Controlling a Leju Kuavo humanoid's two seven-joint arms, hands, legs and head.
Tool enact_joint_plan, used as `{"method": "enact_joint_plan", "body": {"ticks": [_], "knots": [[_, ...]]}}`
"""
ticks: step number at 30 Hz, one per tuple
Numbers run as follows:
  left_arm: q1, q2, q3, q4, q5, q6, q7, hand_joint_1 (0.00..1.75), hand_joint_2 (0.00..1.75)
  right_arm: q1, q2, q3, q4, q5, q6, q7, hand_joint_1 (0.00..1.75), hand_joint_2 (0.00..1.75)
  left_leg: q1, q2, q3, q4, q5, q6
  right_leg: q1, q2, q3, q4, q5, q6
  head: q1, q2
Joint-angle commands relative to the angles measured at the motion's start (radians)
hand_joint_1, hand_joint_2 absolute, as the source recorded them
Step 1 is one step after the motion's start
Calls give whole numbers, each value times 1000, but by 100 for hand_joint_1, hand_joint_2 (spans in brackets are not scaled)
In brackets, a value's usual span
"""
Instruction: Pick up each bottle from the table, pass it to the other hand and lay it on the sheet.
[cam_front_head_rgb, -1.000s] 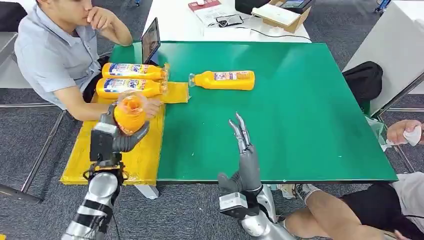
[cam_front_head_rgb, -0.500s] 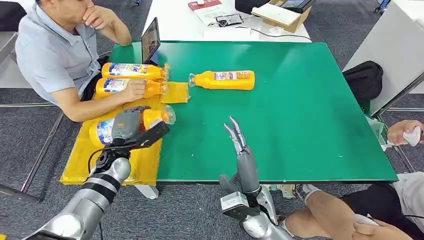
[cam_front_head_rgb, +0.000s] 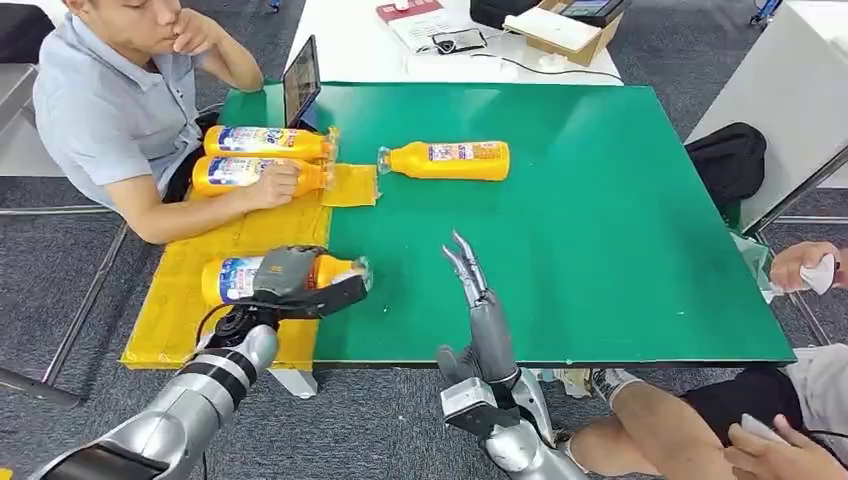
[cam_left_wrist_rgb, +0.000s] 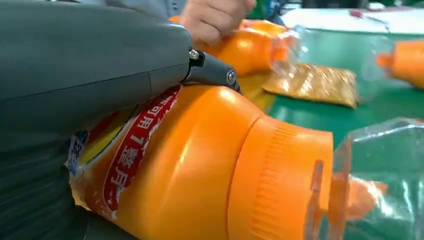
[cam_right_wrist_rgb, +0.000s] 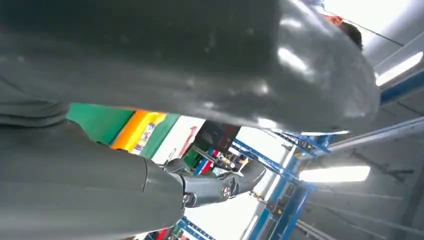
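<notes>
My left hand (cam_front_head_rgb: 295, 280) grips an orange bottle (cam_front_head_rgb: 232, 279) that lies on its side across the near part of the yellow sheet (cam_front_head_rgb: 180, 320), its clear cap over the green table (cam_front_head_rgb: 600, 230). Close up, the same bottle (cam_left_wrist_rgb: 200, 165) lies under my left hand (cam_left_wrist_rgb: 85, 80). Two more orange bottles (cam_front_head_rgb: 262, 141) (cam_front_head_rgb: 240, 172) lie side by side at the sheet's far end, and a seated person's hand (cam_front_head_rgb: 275, 183) rests on the nearer one. Another orange bottle (cam_front_head_rgb: 450, 160) lies on the table's middle. My right hand (cam_front_head_rgb: 480, 300) stands open above the table's near edge, fingers up.
The person (cam_front_head_rgb: 110, 110) sits at the table's left side. A tablet (cam_front_head_rgb: 302, 80) stands at the far left corner. A white table (cam_front_head_rgb: 450, 40) with boxes lies beyond. A black bag (cam_front_head_rgb: 730, 160) sits at the right, where another person's hand and legs (cam_front_head_rgb: 700, 420) show.
My left hand has turned the bottle from upright to lying down and lowered it onto the sheet. The person's hand moved to the nearer far bottle. My right hand stayed in place.
</notes>
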Motion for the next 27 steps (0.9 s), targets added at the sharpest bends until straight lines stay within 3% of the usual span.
{"method": "enact_joint_plan", "body": {"ticks": [1, 4, 5, 9, 10, 16, 19, 25, 27], "knots": [[-34, -37, -10, 128, 65, -124, -71, 0, 175, -41, -3, -19, 81, -12, 2, 2, 0, 0, 1, 1, 5, 0, -2, -1, 1, 1, 5, -1, -1, -2, 0, 0], [-16, -59, 63, 100, 198, -233, -171, 0, 175, -46, -7, -16, 94, -18, -2, 2, 0, 0, 0, 1, 5, -1, -2, -1, 0, 1, 5, -1, -1, -2, 0, 0], [-6, -57, 64, 79, 219, -247, -210, 0, 0, -49, -9, -10, 94, -24, 0, 2, 0, 0, 0, 1, 3, -1, -1, -1, 0, 1, 3, -1, 0, -1, 0, 0], [31, -49, 101, -6, 367, -359, -301, 0, 0, -62, -18, 17, 111, -51, -10, 2, 0, 0, 0, 3, 6, -1, -2, -1, 0, 3, 6, -1, -1, -2, 0, 0], [36, -47, 107, -21, 397, -380, -312, 0, 175, -65, -19, 22, 114, -54, -13, 2, 0, 0, 0, 3, 4, -1, -1, -1, 0, 3, 4, -1, 0, -1, 0, 0], [56, -50, 133, -71, 495, -414, -340, 0, 175, -68, -25, 33, 120, -67, -24, 2, 0, 0, 0, 3, 5, 0, -2, -1, 1, 3, 4, -1, -1, -2, 0, 0], [141, -87, 195, -256, 675, -365, -394, 0, 175, -51, -28, 34, 104, -76, -42, 2, 0, 0, 0, 2, 3, -1, -1, -1, 1, 2, 3, -1, -1, -1, 0, 0], [141, -87, 195, -256, 675, -365, -394, 0, 175, -51, -28, 34, 104, -76, -42, 2, 0, 0, 1, 2, 5, 0, -2, -1, 1, 2, 5, -1, -2, -2, 0, 0], [214, -134, 250, -437, 884, -365, -407, 0, 175, -34, -22, 21, 83, -91, -43, 2, 0, 0, 0, 2, 6, 0, -3, -1, 1, 2, 6, 0, -2, -2, 0, 0]]}}
